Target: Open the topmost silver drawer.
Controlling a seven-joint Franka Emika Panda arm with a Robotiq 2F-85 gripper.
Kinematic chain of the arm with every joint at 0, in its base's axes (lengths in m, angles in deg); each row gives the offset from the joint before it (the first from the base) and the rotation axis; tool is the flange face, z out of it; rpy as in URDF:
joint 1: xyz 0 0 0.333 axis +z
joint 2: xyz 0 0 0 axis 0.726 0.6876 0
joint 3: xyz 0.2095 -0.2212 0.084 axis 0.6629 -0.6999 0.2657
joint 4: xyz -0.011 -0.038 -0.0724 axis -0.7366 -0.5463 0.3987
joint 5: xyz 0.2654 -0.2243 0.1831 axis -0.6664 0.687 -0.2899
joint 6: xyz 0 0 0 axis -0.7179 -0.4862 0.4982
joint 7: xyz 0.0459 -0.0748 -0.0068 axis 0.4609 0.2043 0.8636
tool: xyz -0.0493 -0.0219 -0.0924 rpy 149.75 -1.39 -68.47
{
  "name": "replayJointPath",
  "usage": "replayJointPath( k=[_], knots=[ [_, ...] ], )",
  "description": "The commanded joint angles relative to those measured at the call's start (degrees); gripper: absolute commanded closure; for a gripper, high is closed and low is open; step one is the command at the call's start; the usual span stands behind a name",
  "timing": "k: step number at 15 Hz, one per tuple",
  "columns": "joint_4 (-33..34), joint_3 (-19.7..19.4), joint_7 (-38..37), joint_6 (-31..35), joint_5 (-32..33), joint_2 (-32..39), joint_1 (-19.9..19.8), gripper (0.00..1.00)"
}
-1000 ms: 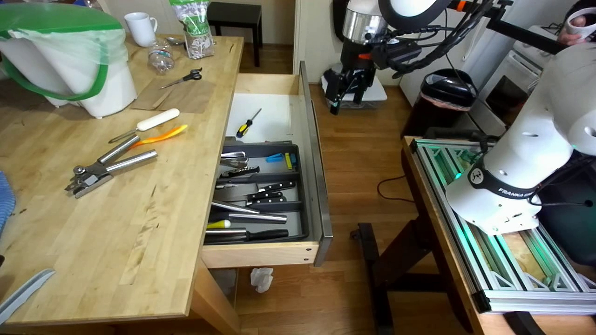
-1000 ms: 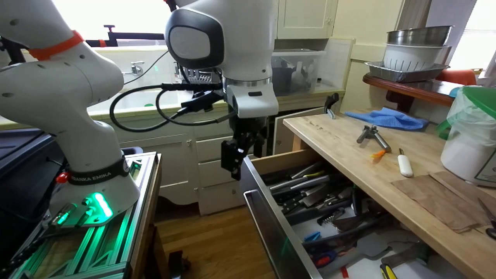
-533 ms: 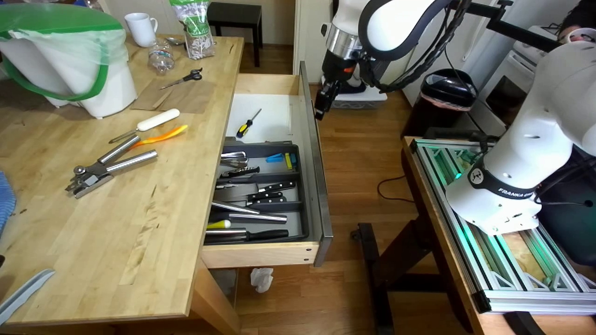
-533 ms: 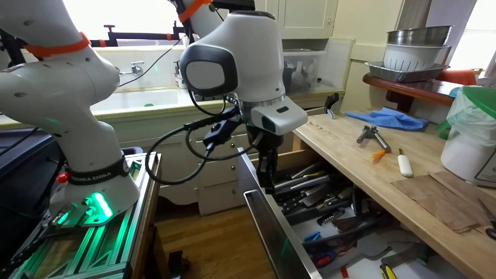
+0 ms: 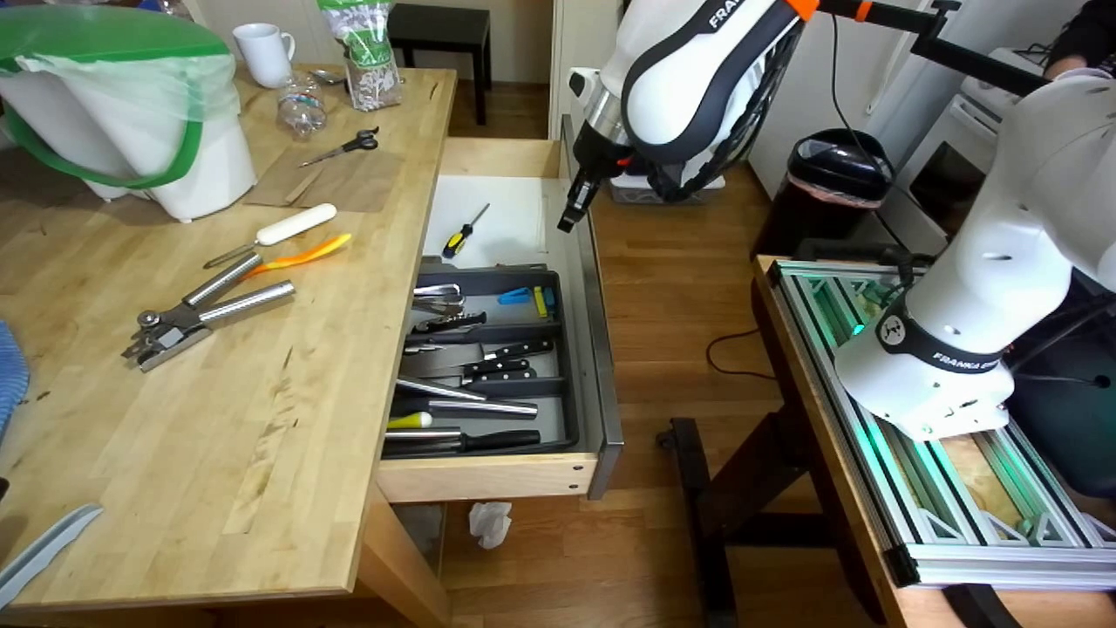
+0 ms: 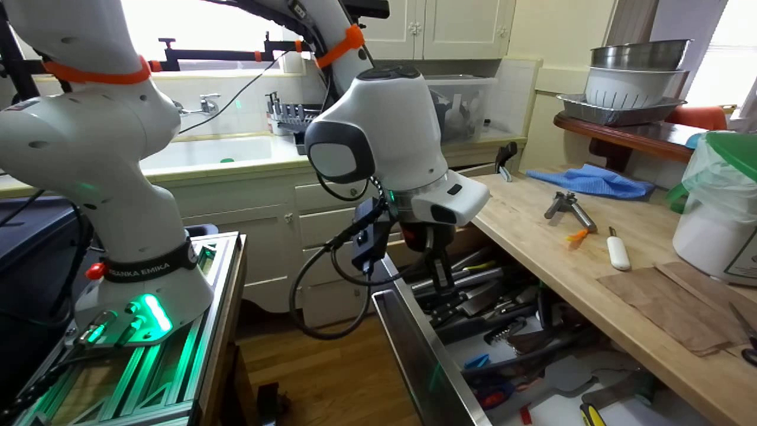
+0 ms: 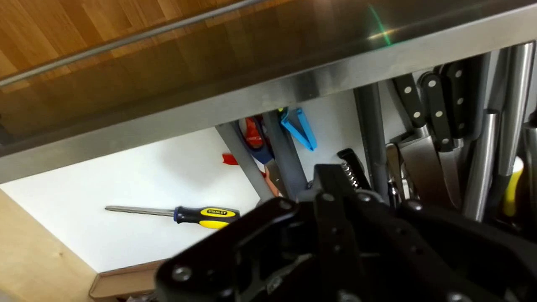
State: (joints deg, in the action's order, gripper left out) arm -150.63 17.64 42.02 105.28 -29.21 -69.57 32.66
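Note:
The topmost silver drawer (image 5: 609,427) stands pulled out from under the wooden counter, its inside exposed in both exterior views. Its metal front (image 6: 423,349) faces the floor gap, with a long handle recess along it. A dark divided tray (image 5: 571,419) of knives and tools lies inside. My gripper (image 7: 329,170) has its fingers pressed together with nothing between them. In an exterior view the gripper (image 5: 567,224) hangs over the drawer's inside, just behind the front panel. The gripper (image 6: 442,289) appears above the tools; how high its tips are, I cannot tell.
Scissors (image 5: 349,146), a metal hand tool (image 5: 205,314) and a white bin with a green lid (image 5: 174,148) sit on the counter (image 5: 288,488). A yellow-black screwdriver (image 7: 201,214) lies in the drawer. A hanging cable loop (image 6: 295,290) droops beside the wrist.
My gripper has gone from open to shut. It has swung from over the floor outside the drawer front to above the drawer's inside. The drawer has stayed where it was.

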Motion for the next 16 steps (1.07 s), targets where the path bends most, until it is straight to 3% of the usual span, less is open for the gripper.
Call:
replayJointPath(
  k=[1, 16],
  knots=[
    [1.9, 2.1, 8.2, -0.4, -6.3, 3.4, -2.2, 1.00],
    [3.1, 8.8, 28.7, -1.1, -19.8, 6.6, -11.5, 1.00]
  ],
)
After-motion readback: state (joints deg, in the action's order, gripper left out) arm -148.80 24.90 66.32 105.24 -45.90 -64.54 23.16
